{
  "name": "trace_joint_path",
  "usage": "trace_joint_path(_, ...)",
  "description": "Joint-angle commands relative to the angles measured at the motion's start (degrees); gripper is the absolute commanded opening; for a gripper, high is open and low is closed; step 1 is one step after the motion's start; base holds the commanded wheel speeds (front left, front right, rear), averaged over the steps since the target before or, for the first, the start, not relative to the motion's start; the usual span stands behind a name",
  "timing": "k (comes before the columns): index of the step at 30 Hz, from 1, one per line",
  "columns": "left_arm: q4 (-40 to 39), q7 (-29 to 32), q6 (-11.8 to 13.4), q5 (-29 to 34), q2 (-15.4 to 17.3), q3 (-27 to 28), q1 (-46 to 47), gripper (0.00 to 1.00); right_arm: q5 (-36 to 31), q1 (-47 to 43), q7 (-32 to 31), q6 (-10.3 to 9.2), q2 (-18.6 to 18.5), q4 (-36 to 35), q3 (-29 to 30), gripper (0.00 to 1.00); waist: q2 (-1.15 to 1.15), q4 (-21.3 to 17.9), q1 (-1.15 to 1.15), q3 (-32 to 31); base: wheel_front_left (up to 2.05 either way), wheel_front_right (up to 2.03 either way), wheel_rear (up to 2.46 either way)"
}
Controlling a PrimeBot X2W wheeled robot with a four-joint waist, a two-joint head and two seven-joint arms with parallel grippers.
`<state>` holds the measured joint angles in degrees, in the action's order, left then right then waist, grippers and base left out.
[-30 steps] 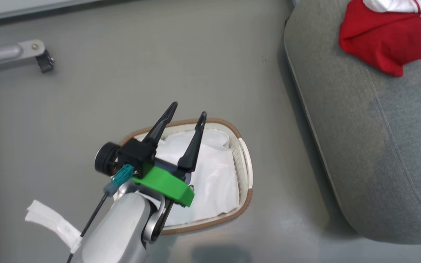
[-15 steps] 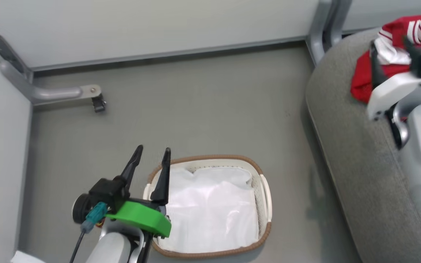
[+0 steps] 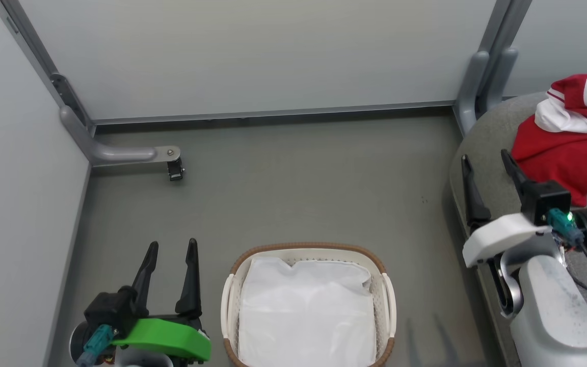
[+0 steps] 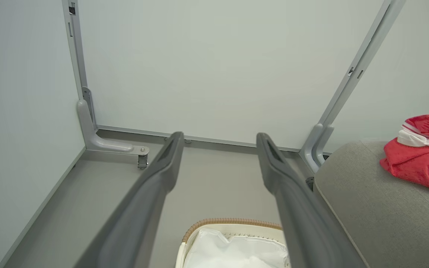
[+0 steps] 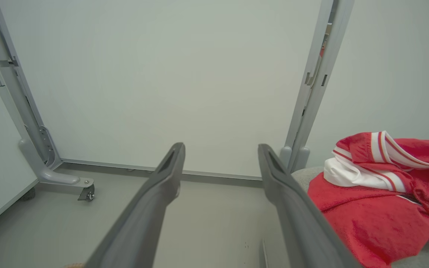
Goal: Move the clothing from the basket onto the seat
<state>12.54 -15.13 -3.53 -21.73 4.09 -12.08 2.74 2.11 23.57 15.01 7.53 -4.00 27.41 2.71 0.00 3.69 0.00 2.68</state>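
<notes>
Clothing (image 3: 574,148), red with white stripes, lies heaped on the far part of the seat (image 3: 492,127), at the right of the scene. The basket (image 3: 306,246) stands on the grey floor (image 3: 298,188) at near centre, well apart from the seat, with its white liner (image 3: 306,311) inside. Left gripper (image 3: 172,243), fingers spread and empty, hovers just left of the basket. Right gripper (image 3: 484,155), likewise spread and empty, hovers over the seat's left edge, near the clothing. Pale partition panels (image 3: 252,56) close the far and left sides. A castered support foot (image 3: 174,168) projects from the far-left corner, and a grey post (image 3: 482,76) stands at the seat's far-left corner.
</notes>
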Motion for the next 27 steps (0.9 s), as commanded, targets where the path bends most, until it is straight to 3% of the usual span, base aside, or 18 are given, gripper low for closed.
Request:
trace_joint_path(1, -0.31, -0.01, 0.0, 0.36, -0.31, 0.65, -1.28, 1.0, -0.1, -2.55, 0.23, -0.08, 0.19, -1.67, 0.07, 1.0, 0.0, 0.29, 0.0, -0.46, 0.0, 0.0, 0.0)
trace_joint_path(5, -0.42, -0.01, 0.65, 1.63, -0.39, 2.42, -3.2, 1.0, 0.15, -8.38, 0.24, -0.08, 0.88, -6.86, 0.03, 1.0, 0.0, 0.14, 0.0, -1.17, 0.0, 0.0, 0.0)
trace_joint_path(10, -0.2, -0.01, 0.14, 2.8, -0.5, 3.76, -5.36, 1.0, 5.38, -14.47, 0.23, -0.08, 0.94, -10.87, -1.72, 1.0, 0.0, -0.3, 0.0, -1.75, 0.0, 0.0, 0.0)
trace_joint_path(18, -0.08, -0.01, 0.67, 3.31, -0.76, 5.59, -7.69, 1.0, 6.53, -20.18, 0.24, -0.08, 1.0, -12.86, -3.43, 1.0, 0.0, -0.98, 0.0, -2.31, 0.0, 0.0, 0.0)
trace_joint_path(27, 0.13, -0.01, 0.92, 3.74, -1.04, 6.13, -8.49, 1.0, 6.88, -20.83, 0.24, -0.08, 1.0, -12.65, -3.97, 1.0, 0.0, -1.56, 0.0, -2.48, 0.0, 0.0, 0.0)
